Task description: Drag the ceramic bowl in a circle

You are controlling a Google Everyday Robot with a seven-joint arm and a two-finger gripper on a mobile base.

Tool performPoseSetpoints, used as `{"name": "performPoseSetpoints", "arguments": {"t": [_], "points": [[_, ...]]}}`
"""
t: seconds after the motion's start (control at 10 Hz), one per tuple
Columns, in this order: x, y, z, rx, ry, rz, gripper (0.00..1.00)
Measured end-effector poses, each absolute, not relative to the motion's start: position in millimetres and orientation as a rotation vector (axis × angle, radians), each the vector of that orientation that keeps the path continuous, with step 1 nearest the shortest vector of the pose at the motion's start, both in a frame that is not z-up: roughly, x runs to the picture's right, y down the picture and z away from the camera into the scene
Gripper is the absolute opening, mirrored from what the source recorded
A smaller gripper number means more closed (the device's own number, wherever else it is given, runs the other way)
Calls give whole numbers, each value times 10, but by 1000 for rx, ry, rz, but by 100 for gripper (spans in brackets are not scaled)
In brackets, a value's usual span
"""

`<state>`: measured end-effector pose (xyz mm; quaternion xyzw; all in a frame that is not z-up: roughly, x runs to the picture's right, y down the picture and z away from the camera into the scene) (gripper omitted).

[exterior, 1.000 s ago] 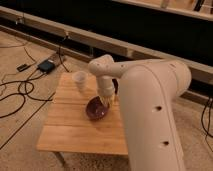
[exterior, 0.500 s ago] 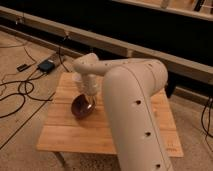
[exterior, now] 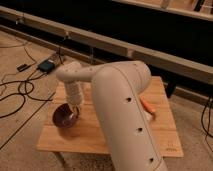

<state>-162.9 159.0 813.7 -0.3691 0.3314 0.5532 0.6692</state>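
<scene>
The ceramic bowl under the gripper looks glossy; the table is matt, pale wood.

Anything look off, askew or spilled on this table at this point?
Yes: the ceramic bowl sits at the wooden table's left edge, tilted. The pincer is at its rim. An orange object lies right of the arm. No spill shows.

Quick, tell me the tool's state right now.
Tool: down at the right rim of the bowl, near the left edge of the wooden table. Open or shut cannot be told.
</scene>
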Motion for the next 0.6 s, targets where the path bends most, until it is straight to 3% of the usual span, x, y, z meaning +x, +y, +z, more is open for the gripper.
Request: {"name": "performPoseSetpoints", "arguments": {"t": [0.6], "points": [[-892, 2002, 7405, -859, 893, 1292, 14]]}}
